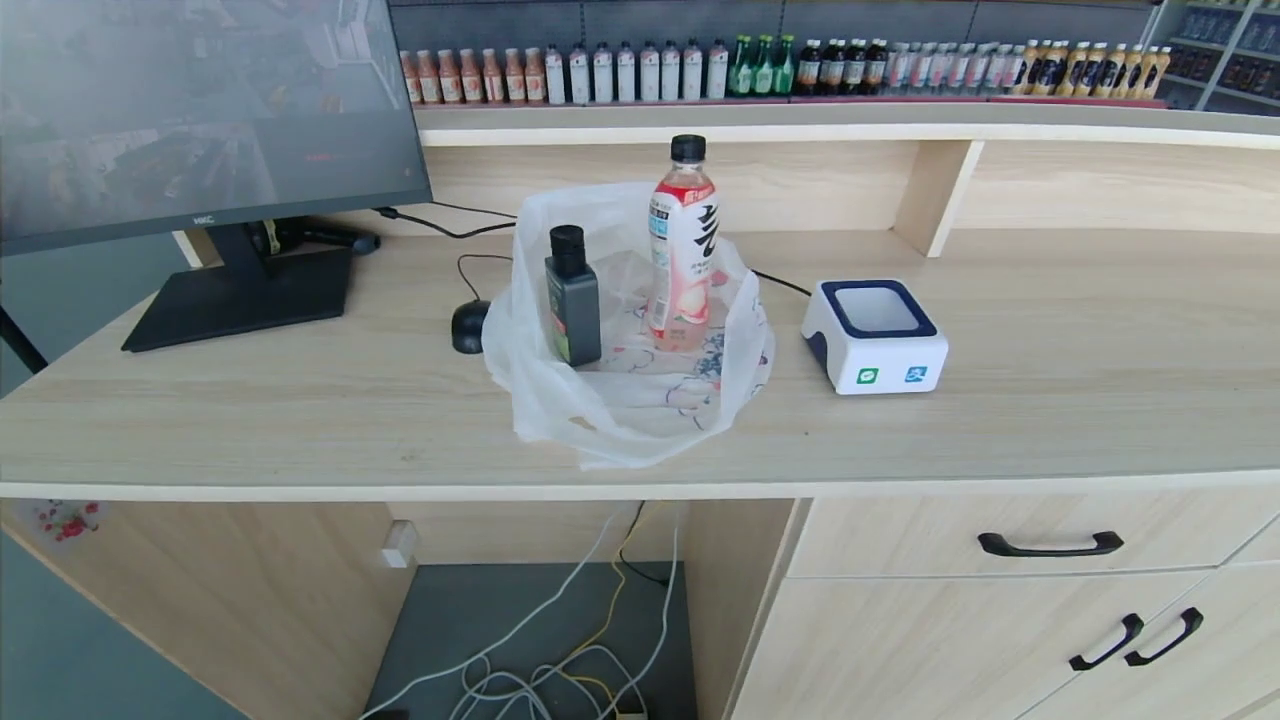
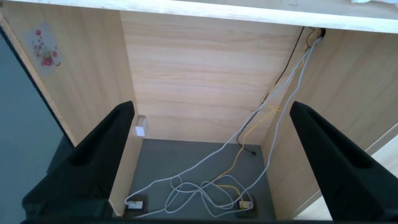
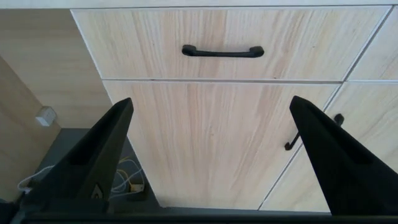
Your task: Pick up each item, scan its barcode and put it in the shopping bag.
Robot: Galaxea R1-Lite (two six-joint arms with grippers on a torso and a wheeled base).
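My left fingers (image 2: 93, 162) are wide open and empty below the tabletop (image 1: 1100, 330), facing loose cables (image 2: 205, 186), and my right fingers (image 3: 93, 162) are equally open and empty before a drawer handle (image 3: 222, 51). Raising either arm carelessly could, I judge, strike the tabletop's front edge or snag a cable. Up top, past the monitor (image 1: 200, 100) and mouse (image 1: 468, 326), the bag (image 1: 620, 410) holds the dark bottle (image 1: 573, 297) and the tall bottle (image 1: 682, 250), both upright. Its lip lies near the front edge, where a bump could topple the tall one, and the widest open room is right of the scanner (image 1: 873, 336).
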